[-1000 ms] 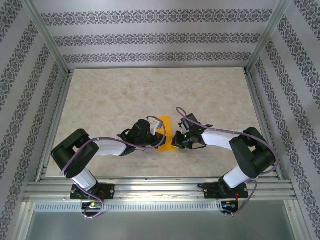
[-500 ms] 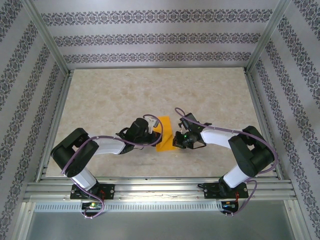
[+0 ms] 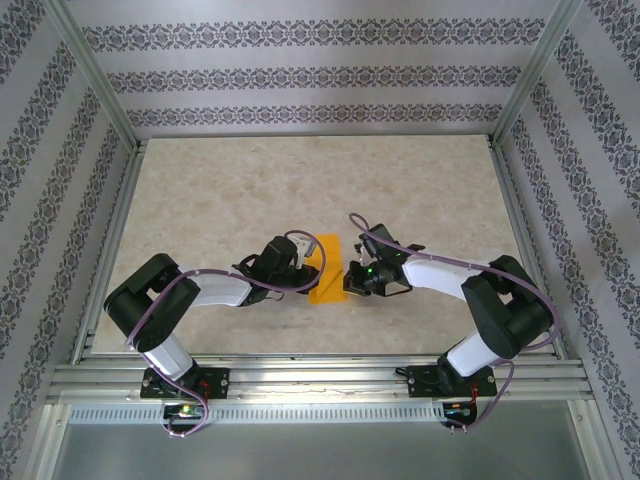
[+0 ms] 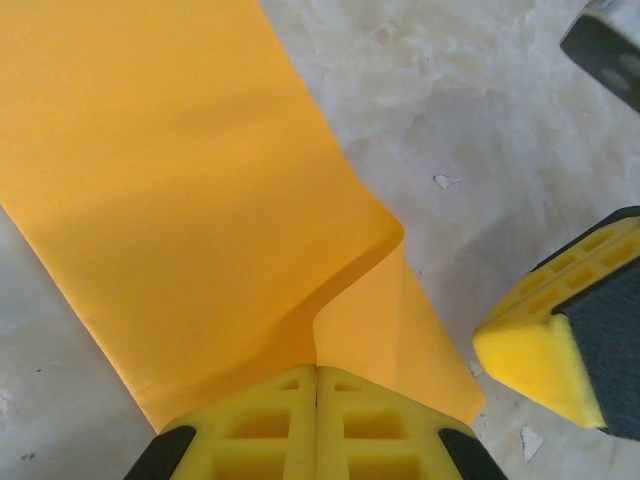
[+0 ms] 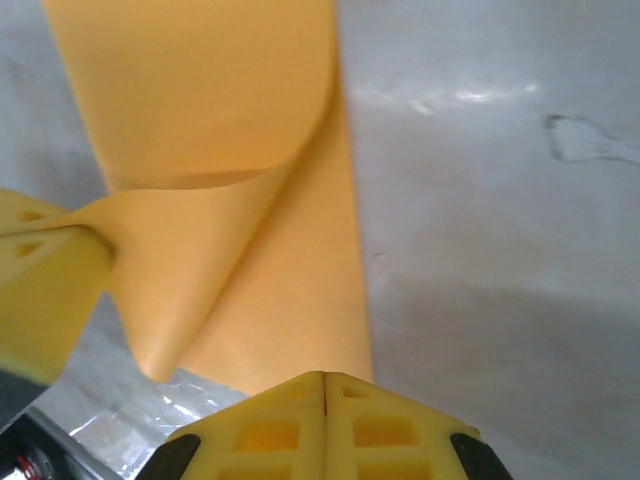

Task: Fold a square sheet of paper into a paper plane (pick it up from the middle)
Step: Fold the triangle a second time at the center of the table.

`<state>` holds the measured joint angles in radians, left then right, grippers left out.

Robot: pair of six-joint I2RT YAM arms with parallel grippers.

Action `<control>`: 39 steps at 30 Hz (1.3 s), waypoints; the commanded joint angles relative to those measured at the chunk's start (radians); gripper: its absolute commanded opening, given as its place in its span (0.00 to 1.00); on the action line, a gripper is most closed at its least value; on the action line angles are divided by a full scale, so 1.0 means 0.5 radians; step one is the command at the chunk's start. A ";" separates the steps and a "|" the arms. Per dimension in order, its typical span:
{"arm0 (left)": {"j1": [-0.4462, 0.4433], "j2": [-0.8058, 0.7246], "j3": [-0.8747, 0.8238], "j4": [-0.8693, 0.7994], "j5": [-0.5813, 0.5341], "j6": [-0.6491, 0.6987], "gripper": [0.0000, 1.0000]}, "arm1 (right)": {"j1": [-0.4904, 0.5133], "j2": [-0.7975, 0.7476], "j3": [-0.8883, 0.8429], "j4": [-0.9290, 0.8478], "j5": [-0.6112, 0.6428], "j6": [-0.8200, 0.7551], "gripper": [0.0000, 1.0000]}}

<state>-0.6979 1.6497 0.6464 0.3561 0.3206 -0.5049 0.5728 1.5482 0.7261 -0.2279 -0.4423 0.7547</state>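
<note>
The square sheet of paper (image 3: 329,262) is bright orange and lies partly folded on the table between my two grippers. In the left wrist view the paper (image 4: 190,190) shows one flap curled over, and its edge runs into the seam of my left gripper (image 4: 317,372), which is shut on it. My left gripper (image 3: 305,272) sits at the sheet's left side. My right gripper (image 5: 325,378) is shut, with its tips over the near right edge strip of the paper (image 5: 270,300). Its yellow fingertip (image 4: 545,350) shows beside the sheet's corner. No paper plane shape is formed.
The beige marbled table top (image 3: 300,190) stretches away behind the paper. Aluminium frame rails (image 3: 320,375) run along the near edge, with posts at the sides. Patterned walls (image 3: 320,80) close in the back and sides. Small white flecks (image 4: 445,181) lie on the table.
My left gripper has drawn back to the left with the flap, so more orange paper shows between the grippers. My right gripper has barely moved.
</note>
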 commanded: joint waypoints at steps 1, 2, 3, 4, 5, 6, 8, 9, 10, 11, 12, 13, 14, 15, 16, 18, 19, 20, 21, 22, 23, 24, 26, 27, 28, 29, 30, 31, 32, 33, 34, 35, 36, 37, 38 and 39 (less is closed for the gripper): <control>0.021 0.018 0.050 -0.046 -0.018 0.050 0.00 | 0.031 0.016 0.081 -0.016 -0.057 -0.028 0.00; 0.021 0.020 0.057 -0.052 -0.015 0.051 0.00 | 0.034 0.042 0.087 -0.017 -0.060 -0.028 0.00; 0.021 0.020 0.060 -0.059 -0.014 0.052 0.00 | 0.040 0.067 0.094 -0.017 -0.056 -0.025 0.00; 0.022 0.020 0.063 -0.056 -0.013 0.053 0.00 | 0.044 0.093 0.099 -0.017 -0.051 -0.022 0.00; 0.022 0.021 0.060 -0.053 -0.012 0.053 0.00 | 0.050 0.116 0.103 -0.011 -0.045 -0.020 0.00; 0.021 0.023 0.059 -0.047 -0.012 0.053 0.00 | 0.054 0.145 0.105 -0.003 -0.040 -0.023 0.00; 0.021 0.028 0.059 -0.046 -0.015 0.052 0.00 | 0.054 0.212 0.121 -0.049 -0.013 -0.026 0.00; 0.021 0.029 0.060 -0.046 -0.019 0.054 0.00 | 0.055 0.238 0.121 -0.064 0.003 -0.031 0.00; 0.021 0.031 0.057 -0.046 -0.030 0.055 0.00 | 0.057 0.258 0.113 -0.079 0.028 -0.024 0.00; 0.022 0.032 0.057 -0.041 -0.037 0.057 0.00 | 0.057 0.267 0.105 -0.091 0.050 -0.020 0.00; 0.024 0.032 0.056 -0.043 -0.050 0.064 0.00 | 0.057 0.272 0.095 -0.090 0.054 -0.019 0.00; 0.024 0.030 0.061 -0.054 -0.064 0.071 0.00 | 0.057 0.272 0.085 -0.091 0.064 -0.013 0.00; 0.024 0.027 0.065 -0.068 -0.084 0.078 0.00 | 0.055 0.271 0.076 -0.093 0.071 -0.010 0.00; 0.024 0.021 0.068 -0.084 -0.110 0.092 0.00 | 0.057 0.269 0.073 -0.095 0.073 -0.009 0.00; 0.024 0.017 0.069 -0.091 -0.127 0.107 0.00 | 0.055 0.269 0.071 -0.098 0.075 -0.012 0.00; 0.030 0.015 0.087 -0.125 -0.166 0.136 0.00 | 0.055 0.269 0.075 -0.104 0.081 -0.018 0.00; 0.034 0.011 0.099 -0.164 -0.198 0.151 0.00 | 0.057 0.269 0.077 -0.103 0.081 -0.019 0.00; 0.034 0.006 0.104 -0.180 -0.222 0.165 0.00 | 0.057 0.269 0.079 -0.103 0.084 -0.019 0.00; 0.034 0.005 0.105 -0.181 -0.245 0.172 0.00 | 0.056 0.269 0.082 -0.103 0.084 -0.018 0.00; 0.034 0.006 0.100 -0.166 -0.276 0.170 0.00 | 0.056 0.269 0.082 -0.103 0.084 -0.015 0.00; 0.034 0.013 0.093 -0.141 -0.290 0.160 0.00 | 0.054 0.272 0.085 -0.104 0.085 -0.013 0.00; 0.034 0.022 0.089 -0.118 -0.290 0.162 0.00 | 0.052 0.275 0.089 -0.104 0.080 -0.015 0.00; 0.034 0.026 0.112 -0.163 -0.319 0.162 0.00 | 0.052 0.281 0.098 -0.110 0.075 -0.015 0.00; 0.034 0.026 0.123 -0.178 -0.322 0.164 0.00 | 0.054 0.281 0.103 -0.111 0.075 -0.016 0.00; 0.034 0.029 0.123 -0.176 -0.314 0.164 0.00 | 0.053 0.278 0.103 -0.112 0.072 -0.019 0.00; 0.034 0.029 0.127 -0.173 -0.304 0.160 0.00 | 0.054 0.275 0.103 -0.114 0.072 -0.017 0.00; 0.034 0.034 0.125 -0.170 -0.291 0.160 0.00 | 0.054 0.272 0.106 -0.115 0.070 -0.020 0.00; 0.034 0.038 0.129 -0.169 -0.281 0.158 0.00 | 0.052 0.270 0.106 -0.115 0.069 -0.020 0.00; 0.034 0.041 0.129 -0.172 -0.277 0.159 0.00 | 0.053 0.266 0.109 -0.123 0.069 -0.022 0.00; 0.034 0.049 0.129 -0.172 -0.267 0.160 0.00 | 0.054 0.263 0.109 -0.128 0.072 -0.024 0.00; 0.034 0.056 0.133 -0.175 -0.246 0.165 0.00 | 0.051 0.258 0.109 -0.130 0.072 -0.025 0.00; 0.034 0.060 0.133 -0.181 -0.236 0.164 0.00 | 0.049 0.257 0.109 -0.129 0.072 -0.025 0.00; 0.034 0.065 0.135 -0.186 -0.231 0.154 0.00 | 0.051 0.252 0.107 -0.129 0.072 -0.025 0.00; 0.034 0.069 0.137 -0.205 -0.238 0.148 0.00 | 0.051 0.251 0.106 -0.129 0.075 -0.023 0.00; 0.034 0.069 0.140 -0.233 -0.260 0.138 0.00 | 0.051 0.248 0.108 -0.132 0.075 -0.024 0.00; 0.034 0.069 0.137 -0.254 -0.278 0.129 0.00 | 0.049 0.248 0.109 -0.133 0.075 -0.022 0.00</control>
<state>-0.6914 1.6741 0.6945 0.2844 0.1970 -0.4488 0.5873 1.6577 0.7773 -0.2287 -0.4568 0.7547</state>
